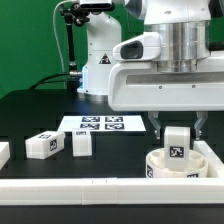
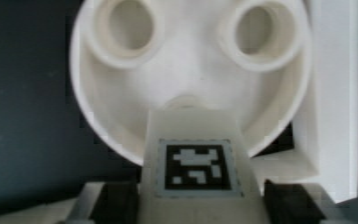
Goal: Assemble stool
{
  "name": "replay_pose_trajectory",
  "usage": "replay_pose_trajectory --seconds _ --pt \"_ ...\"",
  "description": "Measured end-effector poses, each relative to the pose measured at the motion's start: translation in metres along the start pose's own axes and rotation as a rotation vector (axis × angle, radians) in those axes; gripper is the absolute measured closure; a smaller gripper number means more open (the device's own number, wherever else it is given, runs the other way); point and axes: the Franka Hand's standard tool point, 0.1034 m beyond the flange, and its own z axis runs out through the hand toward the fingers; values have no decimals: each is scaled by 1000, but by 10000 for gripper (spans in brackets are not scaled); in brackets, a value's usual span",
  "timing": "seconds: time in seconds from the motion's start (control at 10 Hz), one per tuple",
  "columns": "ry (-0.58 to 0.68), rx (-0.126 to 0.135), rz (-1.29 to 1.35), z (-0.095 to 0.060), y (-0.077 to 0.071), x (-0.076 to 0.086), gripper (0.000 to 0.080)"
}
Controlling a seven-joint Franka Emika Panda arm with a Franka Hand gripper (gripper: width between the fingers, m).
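Note:
The round white seat (image 1: 152,163) lies at the front on the exterior view's right, against the border rails. In the wrist view the seat (image 2: 114,85) fills the picture and shows two open sockets. My gripper (image 1: 177,134) is shut on one white leg (image 1: 178,150), held upright with its tag facing the camera and its lower end down at the seat. In the wrist view the leg (image 2: 197,160) sits between my fingers (image 2: 119,199), with the gripper (image 2: 201,200) closed on its sides. Two more tagged legs (image 1: 42,146) (image 1: 82,143) lie on the black table at the left.
The marker board (image 1: 100,125) lies behind the loose legs. A long white border rail (image 1: 90,186) runs along the front, and another stands at the right edge (image 1: 214,160). A white piece (image 1: 3,153) shows at the far left. A robot base (image 1: 98,60) stands at the back.

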Motion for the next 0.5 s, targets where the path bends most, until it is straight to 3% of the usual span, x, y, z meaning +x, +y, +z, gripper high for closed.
replay_pose_trajectory --seconds 0.5 --pt "-28 41 434 2 -19 -8 461"
